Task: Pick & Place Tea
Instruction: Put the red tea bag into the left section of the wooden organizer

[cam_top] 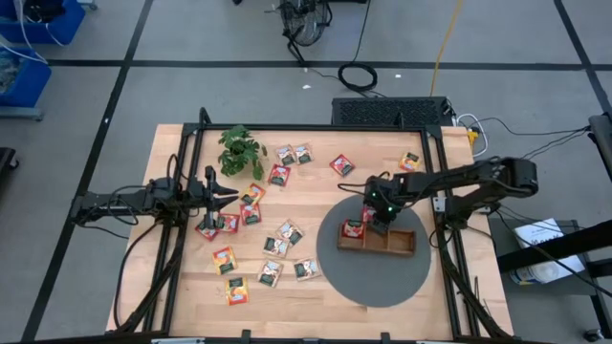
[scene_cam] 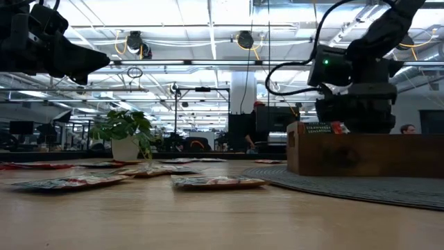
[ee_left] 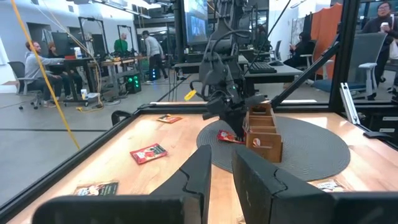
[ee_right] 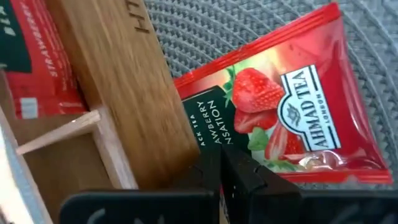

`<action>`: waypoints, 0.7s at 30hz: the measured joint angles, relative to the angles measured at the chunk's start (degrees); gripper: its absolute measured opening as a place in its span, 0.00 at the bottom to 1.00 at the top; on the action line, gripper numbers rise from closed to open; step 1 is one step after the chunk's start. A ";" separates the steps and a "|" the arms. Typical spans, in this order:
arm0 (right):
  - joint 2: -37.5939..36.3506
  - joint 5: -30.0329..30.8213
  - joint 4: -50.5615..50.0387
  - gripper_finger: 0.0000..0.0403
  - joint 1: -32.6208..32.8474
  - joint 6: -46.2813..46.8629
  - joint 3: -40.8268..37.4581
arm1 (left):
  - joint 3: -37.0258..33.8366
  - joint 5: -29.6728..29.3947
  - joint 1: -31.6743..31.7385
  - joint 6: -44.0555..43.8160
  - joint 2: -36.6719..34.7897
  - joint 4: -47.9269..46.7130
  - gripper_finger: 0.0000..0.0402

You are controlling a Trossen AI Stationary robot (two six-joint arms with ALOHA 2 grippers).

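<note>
My right gripper [cam_top: 373,218] [ee_right: 222,171] points steeply down at the far long wall of the brown wooden tray [cam_top: 402,244], shut on a red strawberry tea sachet [ee_right: 280,106]. Another red sachet [cam_top: 354,229] sits in the tray's left compartment. The tray rests on a round grey mat [cam_top: 382,282]. Several more red, orange and white-green tea sachets [cam_top: 290,231] lie flat on the table left of the mat. At the table's left side my left gripper [cam_top: 229,191] [ee_left: 222,171] hangs level above some of them, slightly open and holding nothing. My right gripper pinches the red sachet between its two fingers at the edge by the dark green panel [ee_right: 208,134]. The fingers come slanting down from above. The sachet slants beside the outer face of the tray's wall [ee_right: 124,87], over the mat; I cannot tell whether it touches the mat.
A small leafy plant in a white pot [cam_top: 239,150] stands at the far left of the table. Black frame rails [cam_top: 182,239] run along the table's edges. People and desks show in the room beyond the table.
</note>
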 joint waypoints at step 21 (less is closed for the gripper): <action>-8.17 29.39 -0.33 0.00 -1.18 -3.38 -0.31 | 0.00 0.01 0.01 0.00 0.00 -0.04 0.18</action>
